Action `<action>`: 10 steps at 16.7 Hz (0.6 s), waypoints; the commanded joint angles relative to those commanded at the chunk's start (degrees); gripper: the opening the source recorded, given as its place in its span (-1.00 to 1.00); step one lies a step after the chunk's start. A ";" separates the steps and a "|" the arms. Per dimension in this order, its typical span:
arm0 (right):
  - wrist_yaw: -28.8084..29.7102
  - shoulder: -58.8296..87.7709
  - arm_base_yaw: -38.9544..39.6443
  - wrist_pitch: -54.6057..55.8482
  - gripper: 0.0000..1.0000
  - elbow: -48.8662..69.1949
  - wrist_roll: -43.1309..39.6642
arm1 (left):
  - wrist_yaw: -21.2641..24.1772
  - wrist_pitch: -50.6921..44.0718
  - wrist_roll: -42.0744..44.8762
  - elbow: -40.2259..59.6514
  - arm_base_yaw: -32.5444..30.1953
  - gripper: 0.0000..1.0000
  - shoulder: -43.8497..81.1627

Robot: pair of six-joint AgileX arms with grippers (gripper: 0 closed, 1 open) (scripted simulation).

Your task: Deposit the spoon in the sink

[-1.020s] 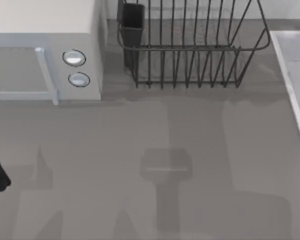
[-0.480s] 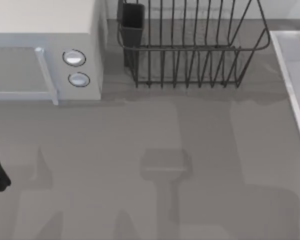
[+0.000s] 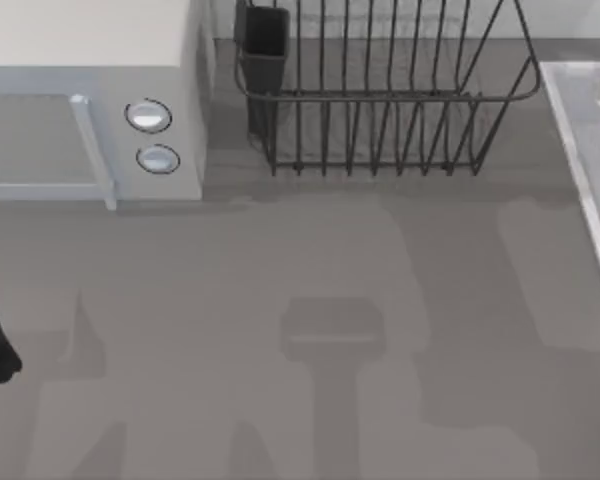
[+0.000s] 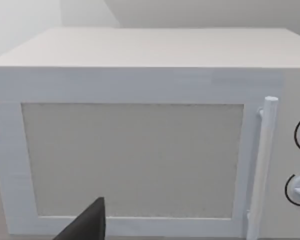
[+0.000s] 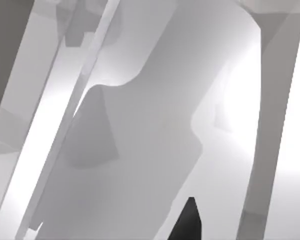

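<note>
Top cam looks down on table (image 3: 310, 300) at a slant. Left wrist cam faces microwave (image 4: 140, 150) front, close; top cam shares it at far-left corner. Right wrist cam sits close over sink (image 5: 140, 150), at table's right edge.

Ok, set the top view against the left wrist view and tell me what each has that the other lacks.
Top view alone: the dark wire dish rack behind the table's middle, the sink rim at the right edge, and the bare grey table with shadows across it. Left wrist view alone: the microwave's whole door panel and one dark fingertip of the left gripper. Both share the white microwave with its handle and two dials.
</note>
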 joint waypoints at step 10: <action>0.00 0.11 0.00 -0.05 -0.10 0.13 0.00 | 0.00 0.00 0.00 0.00 0.00 1.00 0.00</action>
